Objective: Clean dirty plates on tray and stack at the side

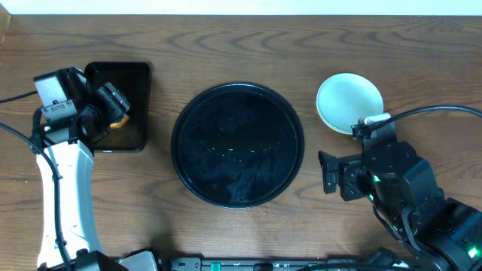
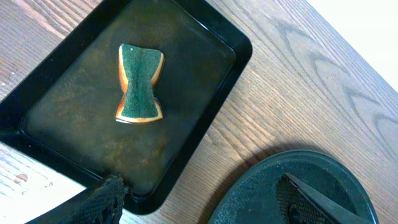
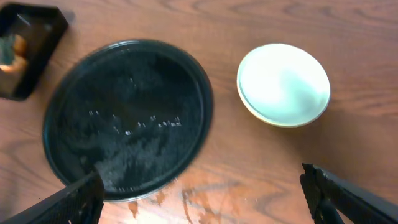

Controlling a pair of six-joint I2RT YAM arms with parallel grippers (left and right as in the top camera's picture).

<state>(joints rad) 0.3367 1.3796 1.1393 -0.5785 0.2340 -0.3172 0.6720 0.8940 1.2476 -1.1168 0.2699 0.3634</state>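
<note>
Zero plates sit on the tray: you see them stacked on the surface just right of it, sponge parked in the small tray, left claw and right claw both wide open and empty, so the task looks done.

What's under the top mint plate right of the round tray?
The rim of a pale yellow plate peeks out beneath the mint-blue plate, so at least one plate lies under it. Its face, and any third plate between them, is covered.
</note>
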